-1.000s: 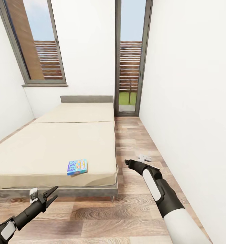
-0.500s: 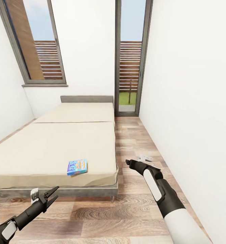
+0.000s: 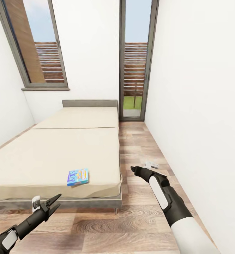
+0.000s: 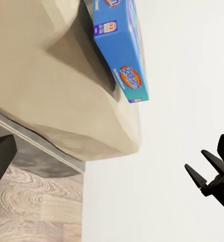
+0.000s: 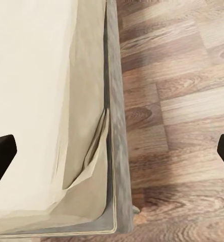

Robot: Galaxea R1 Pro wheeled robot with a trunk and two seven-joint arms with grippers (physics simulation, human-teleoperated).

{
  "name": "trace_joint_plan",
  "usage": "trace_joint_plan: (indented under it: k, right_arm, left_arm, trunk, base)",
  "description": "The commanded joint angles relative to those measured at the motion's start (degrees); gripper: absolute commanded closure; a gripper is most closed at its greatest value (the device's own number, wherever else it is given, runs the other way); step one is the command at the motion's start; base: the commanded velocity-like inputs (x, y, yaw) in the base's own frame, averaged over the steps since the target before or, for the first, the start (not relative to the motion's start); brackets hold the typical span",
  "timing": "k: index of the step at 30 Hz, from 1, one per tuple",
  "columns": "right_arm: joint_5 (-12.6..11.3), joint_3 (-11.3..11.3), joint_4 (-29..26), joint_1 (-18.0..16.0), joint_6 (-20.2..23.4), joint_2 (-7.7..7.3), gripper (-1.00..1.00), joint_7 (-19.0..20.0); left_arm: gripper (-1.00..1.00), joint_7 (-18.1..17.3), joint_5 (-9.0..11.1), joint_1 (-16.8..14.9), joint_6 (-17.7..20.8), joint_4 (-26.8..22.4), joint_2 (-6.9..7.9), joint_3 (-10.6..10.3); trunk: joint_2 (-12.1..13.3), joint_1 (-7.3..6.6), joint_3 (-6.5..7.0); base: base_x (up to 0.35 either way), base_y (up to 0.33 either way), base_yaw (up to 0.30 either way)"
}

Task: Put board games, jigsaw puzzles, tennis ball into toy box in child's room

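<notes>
Game [image 3: 77,176]: blue box flat on bed [image 3: 54,155], near foot corner.
Left end effector [image 3: 53,204]: spread, empty.
Right end effector [image 3: 134,169]: spread, over floor [image 3: 131,218].

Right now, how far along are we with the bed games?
One blue board game lies near the foot corner of the bed, not yet picked up. The task puts two games on the bed; whether the other is already boxed can't be told from here. Nothing is in hand: the left gripper hangs open below the bed frame, and the right gripper holds nothing, over the floor. Left to do: grasp this game and carry it to the toy box.
</notes>
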Motion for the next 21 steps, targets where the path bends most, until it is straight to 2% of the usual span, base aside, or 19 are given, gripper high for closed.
trace_joint_plan:
  k: [1, 21]
  right_arm:
    - [-0.6, 0.1, -0.1, 0.0, 0.1, -0.02, -1.0, -0.5]
    - [-0.6, 0.1, -0.1, 0.0, 0.1, 0.0, -1.0, -0.5]
  left_arm:
    - [-1.0, -0.1, 0.4, 0.0, 0.6, 0.0, 0.02, -0.2]
    - [-1.0, -0.2, 0.6, 0.0, 0.6, 0.0, 0.01, -0.1]
  trunk:
    - [0.0, 0.0, -0.06]
    - [0.0, 0.0, -0.06]
  base:
    - [0.084, -0.037, 0.0]
    - [0.011, -0.005, 0.0]
